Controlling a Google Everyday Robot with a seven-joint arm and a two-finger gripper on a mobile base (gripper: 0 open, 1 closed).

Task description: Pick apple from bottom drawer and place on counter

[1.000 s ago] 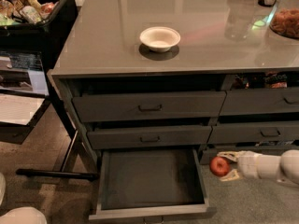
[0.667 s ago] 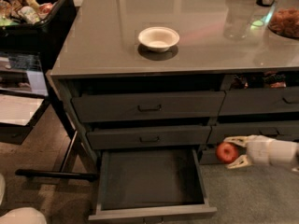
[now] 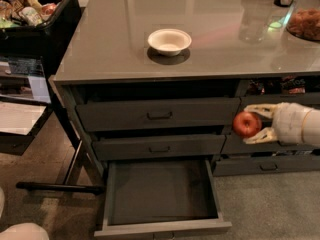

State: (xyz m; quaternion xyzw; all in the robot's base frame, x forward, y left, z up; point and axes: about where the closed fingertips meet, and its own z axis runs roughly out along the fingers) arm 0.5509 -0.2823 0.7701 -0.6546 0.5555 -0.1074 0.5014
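Note:
My gripper (image 3: pixel 256 123) comes in from the right edge and is shut on the red apple (image 3: pixel 246 124). It holds the apple in the air in front of the right drawer column, level with the middle drawers and below the counter's edge. The bottom drawer (image 3: pixel 159 223) of the left column stands pulled open, and its flat dark tray holds nothing. The counter (image 3: pixel 105 44) is a glossy grey top above the drawers.
A white bowl (image 3: pixel 169 41) sits on the counter near the middle. A glass bowl of brown food (image 3: pixel 305 24) and a clear glass (image 3: pixel 254 19) stand at the right back. A black bin of groceries (image 3: pixel 35 14) is at the left.
My gripper has lifted the apple from floor-drawer height up and slightly right, to the level of the middle drawers. The bottom drawer stays open.

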